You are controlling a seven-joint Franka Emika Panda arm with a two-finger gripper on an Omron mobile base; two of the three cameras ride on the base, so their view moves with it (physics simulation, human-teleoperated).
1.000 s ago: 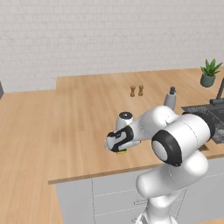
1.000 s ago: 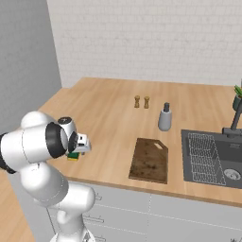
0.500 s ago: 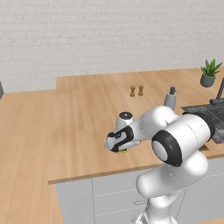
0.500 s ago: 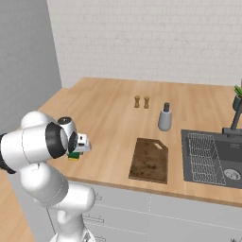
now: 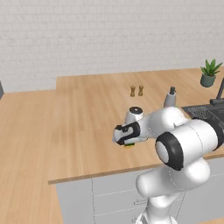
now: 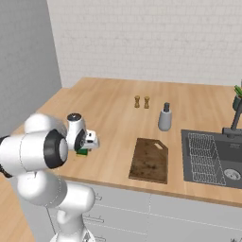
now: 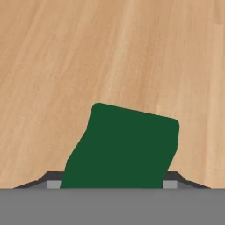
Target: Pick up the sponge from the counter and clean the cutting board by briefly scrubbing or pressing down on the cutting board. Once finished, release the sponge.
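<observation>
Since the earlier frames the arm has moved a little to the right with the sponge [image 7: 125,147], still low, and the other things lie as they did. The sponge is held just above the worktop [image 5: 83,118] near its front edge, well to the left of the board [image 6: 150,160]. The pincer [image 7: 112,184] is down over it, its tips at either side of the green top, holding it by its sides. The sponge looks skewed between them, so the hold may be uneven. Behind the board stand two small shakers [image 6: 142,101] and a grey bottle [image 6: 164,117]; right of the board lies the sink [image 6: 212,158], with a plant [image 5: 209,72] beyond. Nothing lies between sponge and board.
</observation>
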